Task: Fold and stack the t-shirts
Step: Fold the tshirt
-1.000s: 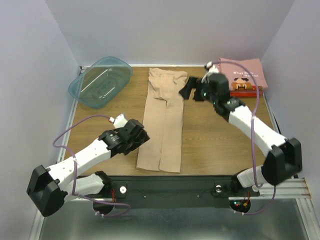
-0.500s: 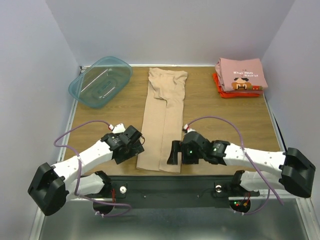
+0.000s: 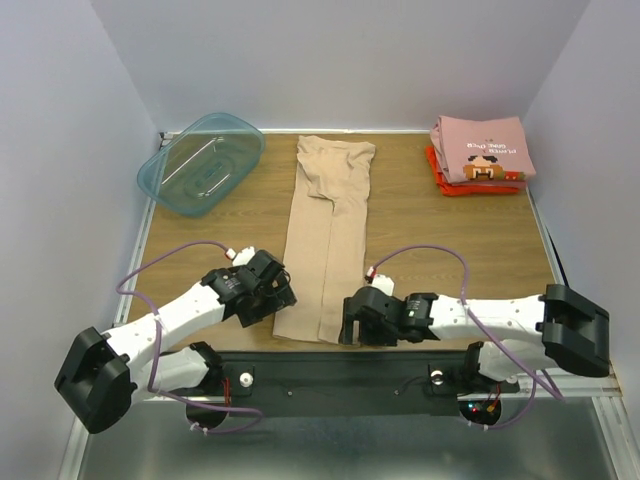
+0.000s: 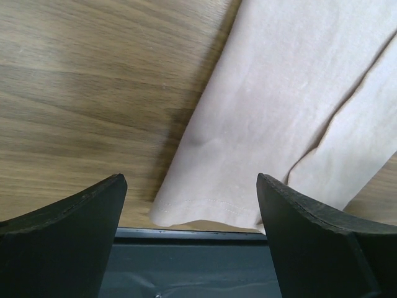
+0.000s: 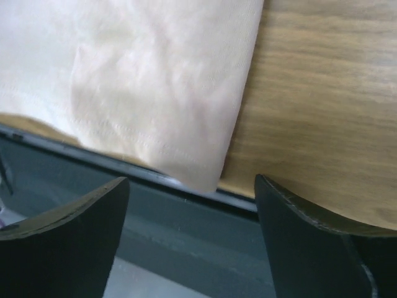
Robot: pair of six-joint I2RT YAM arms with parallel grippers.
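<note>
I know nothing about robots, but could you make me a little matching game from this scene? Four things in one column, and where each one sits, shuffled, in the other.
Things:
1. tan pants
2. pink shirt
3. red-orange shirt
4. teal tub

Places:
A. far left corner
B. far right, lying on top of another shirt
C. laid out as a long strip down the middle
D. far right, underneath another shirt

Pairs: 1-C, 2-B, 3-D, 4-A

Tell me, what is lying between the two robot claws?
The near end of the tan pants lies between the left gripper and the right gripper, both open. The top view shows it; each wrist view shows one hem corner.
</note>
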